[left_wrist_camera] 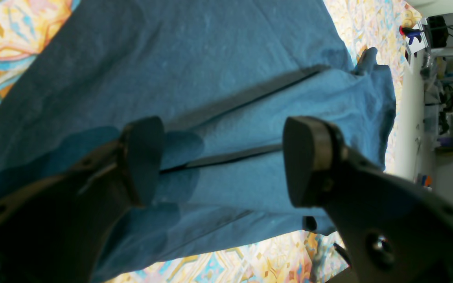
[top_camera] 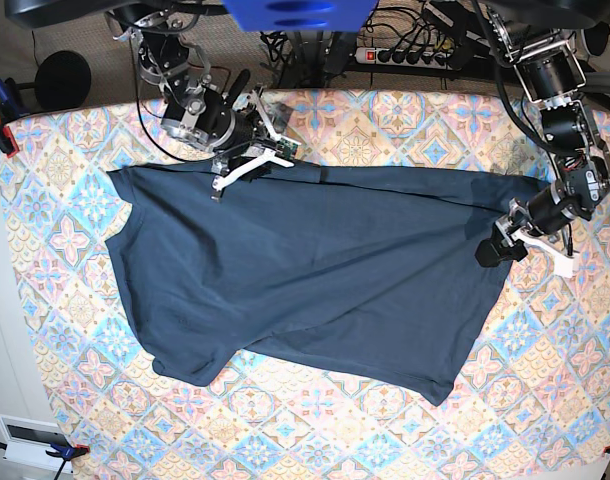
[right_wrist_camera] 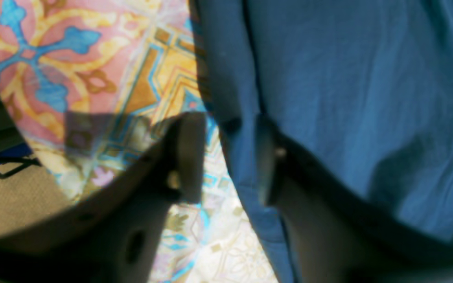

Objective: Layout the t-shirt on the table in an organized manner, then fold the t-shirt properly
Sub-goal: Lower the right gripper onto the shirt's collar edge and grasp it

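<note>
At the shirt's far edge, the right gripper (right_wrist_camera: pixel 230 157) stands with jaws partly apart astride the hem, gripping nothing; the left gripper (left_wrist_camera: pixel 222 161) gapes wide over a sleeve fold. The t-shirt (top_camera: pixel 305 270) lies spread but skewed on the table (top_camera: pixel 75 400). Laying-out seems unfinished; next likely means regrasping and straightening the edges.

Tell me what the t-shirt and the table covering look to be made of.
The t-shirt: soft knit, probably cotton; matte navy, fine fuzzy surface, limp folds and a stitched hem. The table covering: seemingly thin printed cloth, flat and matte with pastel diamond tiles; whether fabric or vinyl I cannot tell.
</note>
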### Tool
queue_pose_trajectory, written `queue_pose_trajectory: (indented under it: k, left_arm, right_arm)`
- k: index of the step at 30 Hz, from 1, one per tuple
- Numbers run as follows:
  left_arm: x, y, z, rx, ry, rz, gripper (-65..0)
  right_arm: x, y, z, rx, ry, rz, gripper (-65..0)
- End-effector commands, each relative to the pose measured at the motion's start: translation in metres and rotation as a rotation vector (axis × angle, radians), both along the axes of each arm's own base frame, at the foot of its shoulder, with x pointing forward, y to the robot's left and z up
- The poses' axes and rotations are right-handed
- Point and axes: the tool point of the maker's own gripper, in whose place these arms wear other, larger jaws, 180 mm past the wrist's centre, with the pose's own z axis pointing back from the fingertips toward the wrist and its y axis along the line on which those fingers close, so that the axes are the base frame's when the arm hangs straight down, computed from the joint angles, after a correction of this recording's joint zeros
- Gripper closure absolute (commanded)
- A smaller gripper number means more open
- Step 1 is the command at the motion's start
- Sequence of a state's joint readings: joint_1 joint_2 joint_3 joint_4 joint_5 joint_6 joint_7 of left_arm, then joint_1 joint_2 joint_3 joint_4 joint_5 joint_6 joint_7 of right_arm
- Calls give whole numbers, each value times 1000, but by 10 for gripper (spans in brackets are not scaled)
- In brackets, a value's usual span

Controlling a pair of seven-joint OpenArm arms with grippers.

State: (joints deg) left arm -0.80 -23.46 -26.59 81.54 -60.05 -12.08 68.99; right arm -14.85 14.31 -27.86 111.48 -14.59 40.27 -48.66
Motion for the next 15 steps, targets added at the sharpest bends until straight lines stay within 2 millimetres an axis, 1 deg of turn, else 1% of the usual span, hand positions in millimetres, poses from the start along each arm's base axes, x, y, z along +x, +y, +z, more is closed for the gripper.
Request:
queue_pose_trajectory:
  k: [1,3,9,12,15]
  left_arm:
    - [10,4,17,8,-56,4,-466]
    - [10,4,17,8,-57,4,-466]
    - [10,4,17,8,-57,4,-466]
    - [10,4,17,8,-57,4,-466]
    - [11,4,18,8,-59,4,-466]
  right_arm:
    - [4,4,7,23,-21,4,-264]
    - [4,4,7,23,-23,4,-280]
    - [6,4,7,27,-24,5,-253]
    - [12,3,5,17,-26,5,-253]
    - [15,12,3,15,-27,38,-252]
